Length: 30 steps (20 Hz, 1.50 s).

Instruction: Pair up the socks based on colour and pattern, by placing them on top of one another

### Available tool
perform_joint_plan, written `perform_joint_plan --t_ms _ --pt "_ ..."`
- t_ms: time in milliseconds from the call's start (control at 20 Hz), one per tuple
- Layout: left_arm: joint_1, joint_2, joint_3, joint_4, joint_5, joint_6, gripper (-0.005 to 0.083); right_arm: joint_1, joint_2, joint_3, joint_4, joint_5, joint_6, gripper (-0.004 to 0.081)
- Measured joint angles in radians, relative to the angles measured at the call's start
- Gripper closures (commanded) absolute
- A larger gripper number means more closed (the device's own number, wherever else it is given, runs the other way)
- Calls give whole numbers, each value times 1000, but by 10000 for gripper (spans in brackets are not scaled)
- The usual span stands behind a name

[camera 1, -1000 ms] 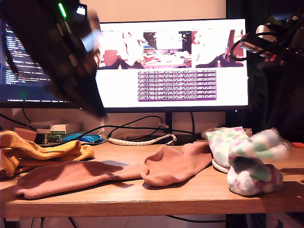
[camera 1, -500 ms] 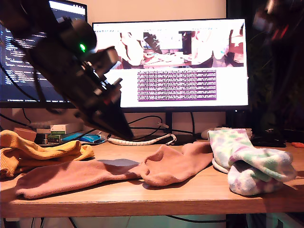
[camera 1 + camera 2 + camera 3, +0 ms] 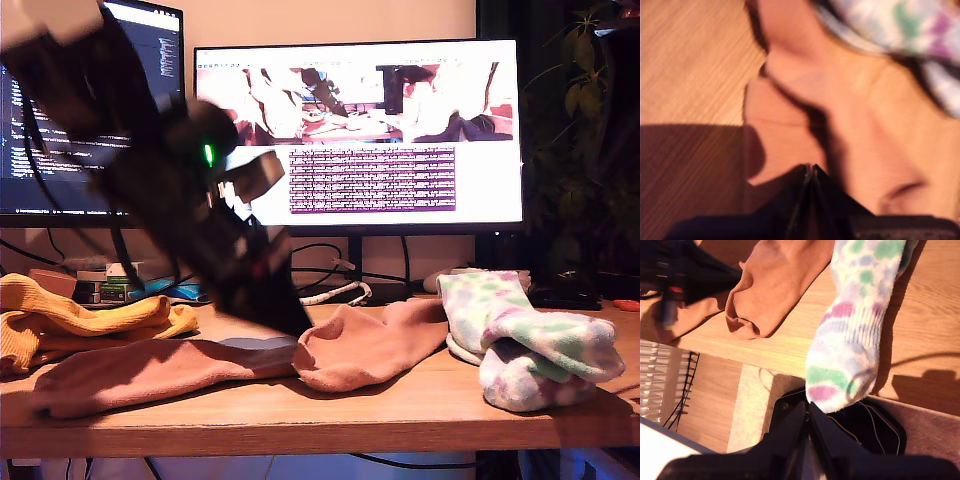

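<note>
Two salmon-pink socks lie across the table's middle in the exterior view, a long one [image 3: 150, 370] and a folded one [image 3: 370, 340]. My first gripper [image 3: 298, 325] hangs shut just above where they meet, nothing between its fingers [image 3: 807, 175]. The pink sock [image 3: 790, 145] fills the first wrist view. Mustard-yellow socks [image 3: 80, 315] are heaped at the exterior view's left. Two white blotchy socks [image 3: 520, 340] lie one on the other at the exterior view's right. My second gripper [image 3: 807, 415] is shut and empty, high above the white sock [image 3: 855, 330] and the table's front edge.
Two lit monitors [image 3: 360, 130] stand behind the wooden table [image 3: 400, 410], with cables [image 3: 300, 295], small boxes [image 3: 120, 280] and a blue object at the back. A plant [image 3: 585, 120] stands at the exterior view's right. Floor and a dark bag [image 3: 865, 427] show below the table edge.
My first arm came down and toward the exterior view's right, onto the pink socks. The other arm rose out of the exterior view, leaving the white sock lying on its match.
</note>
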Motion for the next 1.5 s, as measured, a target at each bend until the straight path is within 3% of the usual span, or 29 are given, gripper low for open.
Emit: perform_joint_plan --t_ms 350,650,800,1000,1250,1450,1500 --pt "-9 52 2 149 -32 -13 797 0 0 0 38 2 -8 780" --pt "-20 61 9 256 -360 -293 797 0 0 0 48 2 -7 780" --pt "-3 61 24 230 -460 -369 797 0 0 0 55 2 -7 780" --pt "5 61 37 198 -485 -474 797 0 0 0 62 2 -8 780" --pt "13 48 39 172 -457 -497 795 0 0 0 74 2 -24 780" --pt "34 11 32 101 -380 -464 594 0 0 0 77 0 -35 780" --pt "39 2 32 97 -356 -438 580 0 0 0 76 -2 -50 780"
